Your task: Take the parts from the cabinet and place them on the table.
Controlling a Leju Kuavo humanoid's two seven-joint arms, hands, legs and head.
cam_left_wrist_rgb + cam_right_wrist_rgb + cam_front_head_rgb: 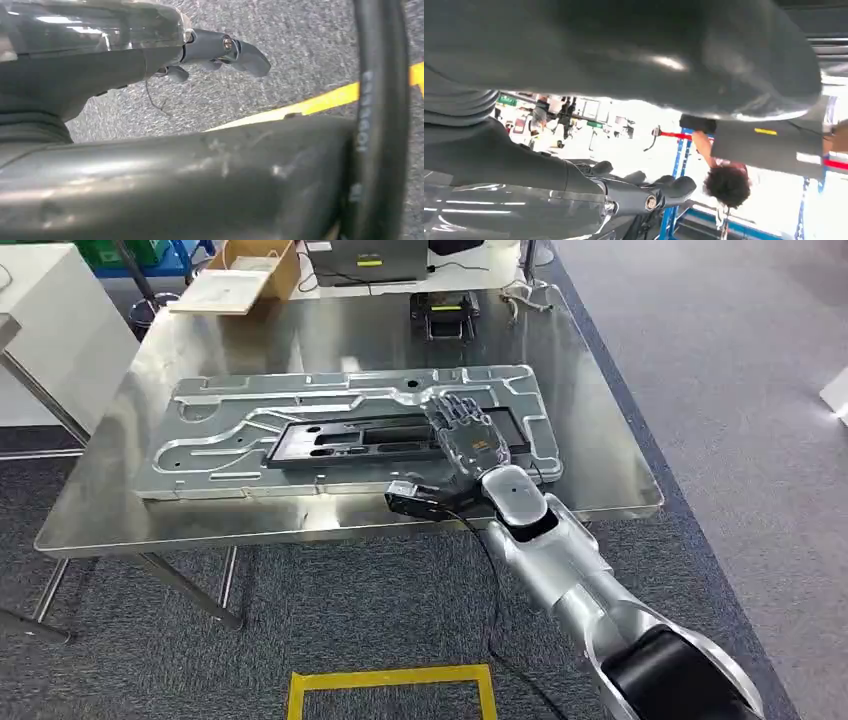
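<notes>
The silver panel (350, 435), a broad, flat metal part cut through with slots and channels, lies on the steel table (110, 510) with its long axis running left to right, parallel to the near edge, and its worked face turned up. On it, toward its right half, sits a dark frame (385, 438), a flat black rectangular part with cut-outs, whose long axis follows the same left-to-right line. The right hand (466, 433) rests over the right end of the dark frame and the panel beneath, palm down, fingers extended and slightly apart, pointing away toward the far side; it appears to clasp nothing, though whether its fingers touch the parts cannot be told. The right wrist view shows the fingers (674, 187) gently curved with nothing between them. The left hand (220, 52) hangs by the robot's side over grey carpet and a yellow floor line (320, 102), its fingers loosely bent around nothing. Judging by looks, the panel is stiff, fairly heavy for its thinness and smooth enough to slide on the polished table; it would be best taken along a long edge or through a slot, kept level. The dark frame looks lighter and rigid, likely plastic, and offers its cut-outs and rim as holds. A cardboard box (250, 275) and a laptop (365, 260) stand at the far side.
</notes>
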